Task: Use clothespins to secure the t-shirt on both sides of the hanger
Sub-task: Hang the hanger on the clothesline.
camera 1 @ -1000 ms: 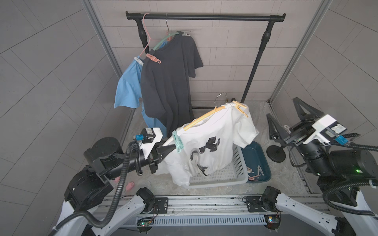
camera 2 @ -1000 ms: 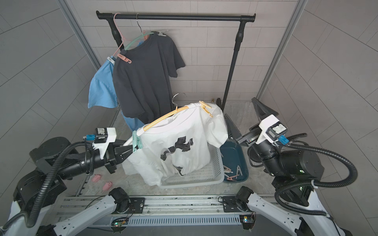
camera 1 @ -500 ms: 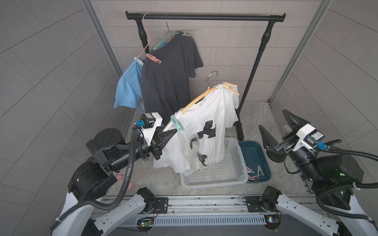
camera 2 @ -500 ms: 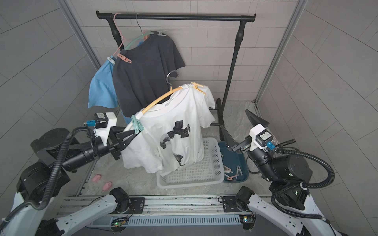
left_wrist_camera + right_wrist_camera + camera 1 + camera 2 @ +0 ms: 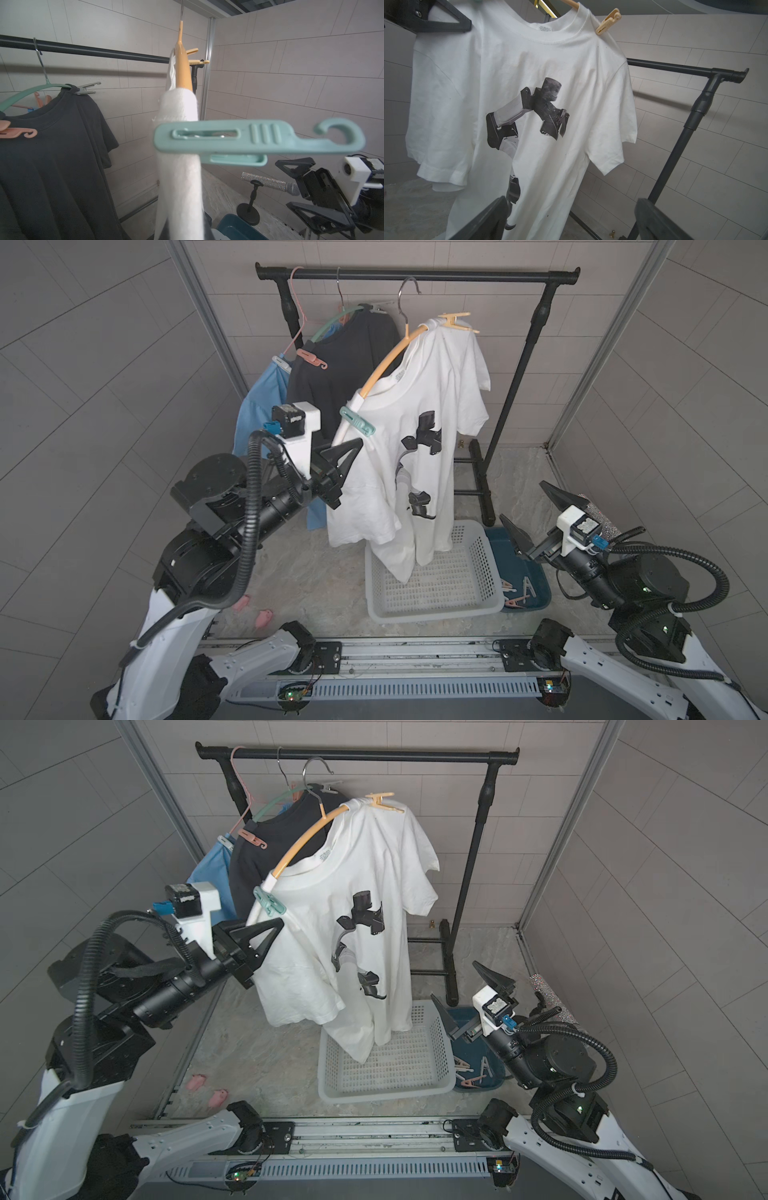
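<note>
The white t-shirt (image 5: 415, 406) with a black robot-arm print hangs on a yellow hanger (image 5: 386, 360) that slants up towards the black rail (image 5: 415, 275). I cannot tell whether its hook sits on the rail. My left gripper (image 5: 357, 443) is shut on the low, cloth-covered end of the hanger. Just above that grip a mint green clothespin (image 5: 249, 139) clamps the shoulder. A pale yellow clothespin (image 5: 608, 21) clamps the high shoulder. My right gripper (image 5: 520, 498) stands open and empty, low at the right, facing the shirt. Several spare clothespins (image 5: 517, 597) lie in a blue bin (image 5: 536, 597).
A white mesh basket (image 5: 432, 605) sits on the floor under the shirt's hem. A black t-shirt (image 5: 345, 364) and a blue shirt (image 5: 257, 406) hang on the rail's left part. Two small pink objects (image 5: 264, 616) lie on the floor. A microphone stand (image 5: 268, 182) is by the right arm.
My left arm has lifted the hanger and t-shirt up and back towards the rail. The right arm has drawn down and back towards the blue bin, still open.
</note>
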`<state>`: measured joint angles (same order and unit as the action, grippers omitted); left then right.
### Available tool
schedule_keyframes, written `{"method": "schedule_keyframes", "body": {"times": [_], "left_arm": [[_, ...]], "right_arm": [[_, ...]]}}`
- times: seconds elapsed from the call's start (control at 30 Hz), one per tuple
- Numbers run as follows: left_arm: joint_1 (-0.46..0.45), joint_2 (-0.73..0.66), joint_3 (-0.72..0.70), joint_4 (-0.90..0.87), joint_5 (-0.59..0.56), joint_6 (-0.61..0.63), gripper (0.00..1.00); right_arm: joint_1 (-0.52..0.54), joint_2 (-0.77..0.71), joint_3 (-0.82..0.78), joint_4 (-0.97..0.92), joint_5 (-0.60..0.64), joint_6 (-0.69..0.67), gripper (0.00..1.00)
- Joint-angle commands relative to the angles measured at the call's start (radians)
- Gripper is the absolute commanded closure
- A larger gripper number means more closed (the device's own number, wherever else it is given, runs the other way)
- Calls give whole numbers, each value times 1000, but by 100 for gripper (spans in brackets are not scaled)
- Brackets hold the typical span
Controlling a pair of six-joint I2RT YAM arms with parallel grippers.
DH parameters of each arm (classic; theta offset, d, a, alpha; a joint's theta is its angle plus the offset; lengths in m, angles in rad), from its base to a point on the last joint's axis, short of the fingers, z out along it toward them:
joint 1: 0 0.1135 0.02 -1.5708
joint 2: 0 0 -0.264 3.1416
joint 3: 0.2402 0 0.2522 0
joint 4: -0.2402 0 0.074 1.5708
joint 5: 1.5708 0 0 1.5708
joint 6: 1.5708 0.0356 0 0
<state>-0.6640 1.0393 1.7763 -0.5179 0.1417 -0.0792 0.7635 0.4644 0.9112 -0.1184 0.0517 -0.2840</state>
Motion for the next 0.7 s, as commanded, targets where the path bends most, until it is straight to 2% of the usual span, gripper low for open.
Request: {"method": "schedule_keyframes", "body": {"times": [0.0,0.23,0.67], "left_arm": [[3,21,66,200,-83,-17,100],[3,126,116,204,-129,10,100],[2,337,311,170,-205,87,100]], "right_arm": [[-1,-6,-28,11,35,12,0],[0,-16,-82,18,24,76,1],[-1,-4,-134,16,4,207,0]]}}
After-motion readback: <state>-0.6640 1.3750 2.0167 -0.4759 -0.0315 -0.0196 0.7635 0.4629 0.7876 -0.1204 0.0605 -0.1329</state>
